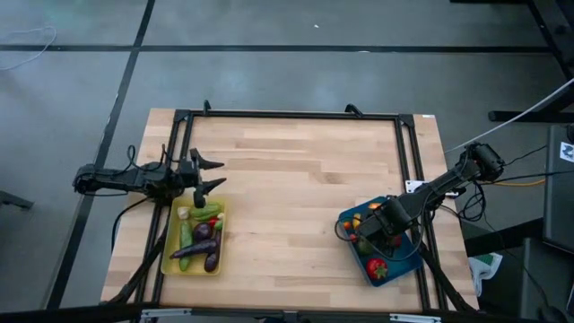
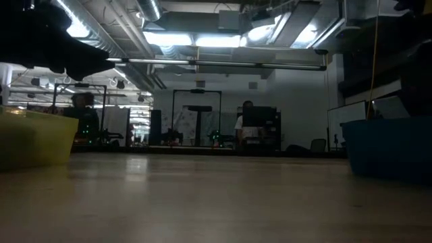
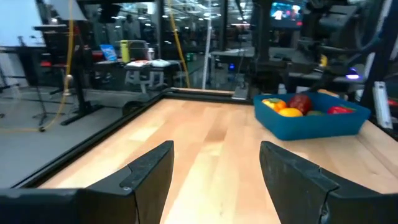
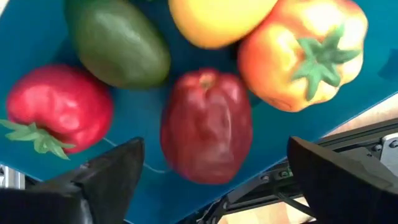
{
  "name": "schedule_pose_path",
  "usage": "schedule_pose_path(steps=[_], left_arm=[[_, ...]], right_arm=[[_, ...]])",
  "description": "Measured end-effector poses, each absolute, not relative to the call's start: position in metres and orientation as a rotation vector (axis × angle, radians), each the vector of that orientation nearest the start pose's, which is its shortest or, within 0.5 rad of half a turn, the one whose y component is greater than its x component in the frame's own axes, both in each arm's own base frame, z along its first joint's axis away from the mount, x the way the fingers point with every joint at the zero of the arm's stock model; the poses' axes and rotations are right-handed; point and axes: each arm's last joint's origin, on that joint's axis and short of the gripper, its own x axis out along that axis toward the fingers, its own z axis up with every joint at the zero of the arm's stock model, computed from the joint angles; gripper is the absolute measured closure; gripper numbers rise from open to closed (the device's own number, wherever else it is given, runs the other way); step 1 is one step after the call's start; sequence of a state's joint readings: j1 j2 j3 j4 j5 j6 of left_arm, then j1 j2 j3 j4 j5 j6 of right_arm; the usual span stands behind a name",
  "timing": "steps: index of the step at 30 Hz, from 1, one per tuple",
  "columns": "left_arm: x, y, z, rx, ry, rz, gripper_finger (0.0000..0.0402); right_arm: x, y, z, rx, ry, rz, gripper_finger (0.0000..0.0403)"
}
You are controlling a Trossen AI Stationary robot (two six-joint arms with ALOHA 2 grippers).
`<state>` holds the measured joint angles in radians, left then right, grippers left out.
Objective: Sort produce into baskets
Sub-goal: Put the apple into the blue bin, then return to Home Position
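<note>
The yellow tray (image 1: 193,238) stands at the near left and holds a green cucumber (image 1: 185,237), purple eggplants (image 1: 204,231) and small peppers. The blue tray (image 1: 381,244) stands at the near right. My right gripper (image 1: 360,235) hovers open over the blue tray. In the right wrist view its fingers (image 4: 214,152) stand on either side of a dark red apple (image 4: 207,127), which lies on the tray floor beside a red pepper (image 4: 59,109), an avocado (image 4: 118,40), an orange (image 4: 217,18) and an orange pepper (image 4: 305,53). My left gripper (image 1: 218,174) is open and empty just beyond the yellow tray's far end.
A black frame (image 1: 296,115) runs along the wooden table's far and side edges. Bare tabletop (image 1: 287,197) lies between the two trays. The left wrist view looks across the table to the blue tray (image 3: 311,121). The low view shows both tray walls, yellow (image 2: 34,138) and blue (image 2: 391,145).
</note>
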<state>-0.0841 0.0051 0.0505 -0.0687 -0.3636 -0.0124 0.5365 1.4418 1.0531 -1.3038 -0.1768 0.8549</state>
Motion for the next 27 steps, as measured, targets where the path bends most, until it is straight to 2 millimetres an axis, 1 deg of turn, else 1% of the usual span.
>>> schedule_pose_path(steps=[5, 8, 10, 12, 15, 18, 22, 25, 27], left_arm=[[0.094, 0.001, 0.173, 0.001, 0.025, 0.230, 0.0167], [0.094, 0.001, 0.173, 0.004, 0.026, 0.230, 0.0167], [0.094, 0.001, 0.173, 0.009, 0.026, 0.230, 0.0167], [0.094, 0.001, 0.173, 0.012, 0.026, 0.229, 0.0167], [0.094, 0.001, 0.173, 0.012, 0.027, 0.229, 0.0167], [0.094, 0.001, 0.173, 0.034, 0.031, 0.229, 0.0167], [0.094, 0.001, 0.173, 0.065, 0.035, 0.229, 0.0167], [0.094, 0.001, 0.173, 0.036, 0.032, 0.229, 0.0167], [0.094, 0.001, 0.173, 0.020, 0.030, 0.229, 0.0167]], right_arm=[[0.189, 0.119, 0.233, 0.304, 1.784, -0.176, 0.0046], [0.191, 0.121, 0.241, 0.315, 1.786, -0.135, 0.0055], [0.193, 0.122, 0.251, 0.308, 1.764, -0.118, 0.0058], [0.195, 0.122, 0.266, 0.291, 1.712, -0.095, 0.0059], [0.199, 0.119, 0.293, 0.269, 1.566, -0.052, 0.0059], [0.200, 0.107, 0.325, 0.261, 1.393, -0.024, 0.0059], [0.201, 0.081, 0.366, 0.215, 1.092, 0.046, 0.0059], [0.200, 0.057, 0.387, 0.160, 0.890, 0.096, 0.0059], [0.198, 0.040, 0.395, 0.130, 0.823, 0.110, 0.0059]])
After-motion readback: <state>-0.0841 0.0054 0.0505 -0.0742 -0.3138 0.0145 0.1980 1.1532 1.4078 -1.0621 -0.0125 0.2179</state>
